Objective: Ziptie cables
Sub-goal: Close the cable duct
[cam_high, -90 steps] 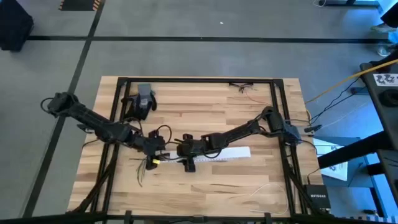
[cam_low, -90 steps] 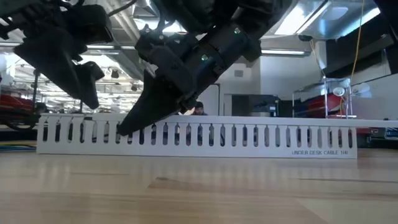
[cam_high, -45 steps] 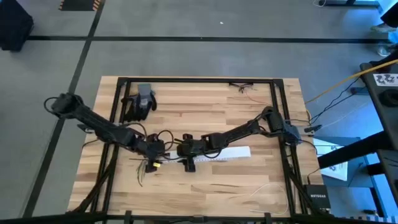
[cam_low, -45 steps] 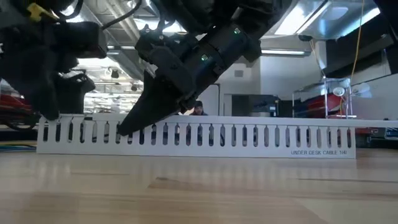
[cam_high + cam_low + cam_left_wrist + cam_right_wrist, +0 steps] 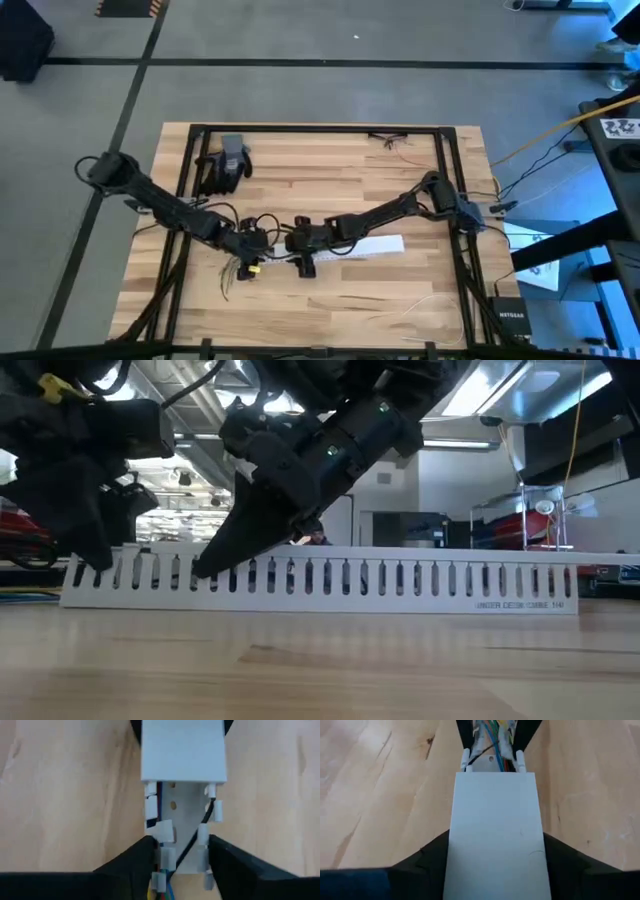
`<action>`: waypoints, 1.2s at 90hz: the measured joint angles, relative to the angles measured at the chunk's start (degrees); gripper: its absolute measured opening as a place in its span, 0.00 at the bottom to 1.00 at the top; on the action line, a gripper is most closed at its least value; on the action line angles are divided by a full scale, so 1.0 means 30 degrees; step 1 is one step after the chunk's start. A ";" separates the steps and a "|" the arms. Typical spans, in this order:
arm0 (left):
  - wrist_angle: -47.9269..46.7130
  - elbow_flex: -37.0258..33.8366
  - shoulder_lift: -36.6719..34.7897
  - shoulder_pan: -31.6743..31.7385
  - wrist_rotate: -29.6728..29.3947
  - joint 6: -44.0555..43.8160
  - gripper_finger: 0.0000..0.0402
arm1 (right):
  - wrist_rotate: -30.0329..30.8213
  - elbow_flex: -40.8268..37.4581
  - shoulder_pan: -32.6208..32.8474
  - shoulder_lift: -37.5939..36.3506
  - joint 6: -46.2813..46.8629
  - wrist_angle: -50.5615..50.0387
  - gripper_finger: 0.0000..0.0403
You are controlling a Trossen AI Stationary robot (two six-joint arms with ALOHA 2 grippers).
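A: Where are the cables?
B: In the open end of the slotted white cable duct, right between the left gripper fingers. Coloured strands run along the channel; one black wire crosses it.
A: Left gripper state?
B: Fingers apart, flanking the duct's end on both sides. Can't confirm they press it.
A: Right gripper?
B: Straddles the duct's lidded section, fingers apart, one down each wall. The cables emerge just beyond its tips, toward the left gripper.
A: Overhead?
B: Both grippers meet nose to nose mid-table, duct trailing under the right gripper.
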 joint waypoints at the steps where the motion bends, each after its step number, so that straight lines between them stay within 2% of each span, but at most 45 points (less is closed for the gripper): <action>1: 0.0149 -0.0001 0.0038 -0.0005 0.0017 0.0056 0.40 | -0.0082 -0.0003 0.0006 0.0000 0.0023 0.0072 0.57; 24: 0.2734 -0.0035 0.0899 0.0229 -0.0063 0.1294 0.41 | -0.0615 -0.0031 0.0026 0.0073 0.0641 0.1138 0.57; 44: 0.3206 -0.0082 0.0913 0.0258 -0.0261 0.1396 0.42 | -0.0663 -0.0052 0.0026 0.0182 0.1002 0.1419 0.57; 54: 0.3400 -0.0095 0.0935 0.0328 -0.0278 0.1424 0.48 | -0.0675 -0.0045 0.0026 0.0299 0.1181 0.1410 0.57; 68: 0.3246 -0.0092 0.0935 0.0362 -0.0230 0.1545 0.61 | -0.0632 0.0015 0.0009 0.0313 0.1318 0.1203 0.57; 82: 0.0849 0.0880 0.0170 0.0488 0.0111 0.1381 0.69 | -0.0532 0.0159 -0.0056 0.0408 0.0837 0.1434 0.57; 98: -0.2899 0.1857 -0.1456 0.0190 0.0277 0.0327 0.70 | -0.0479 0.0173 -0.0069 0.0408 0.0778 0.1195 0.57; 108: -0.2915 0.2070 -0.2362 -0.0170 0.0290 -0.0132 0.70 | -0.0435 0.0173 -0.0069 0.0393 0.0789 0.1075 0.57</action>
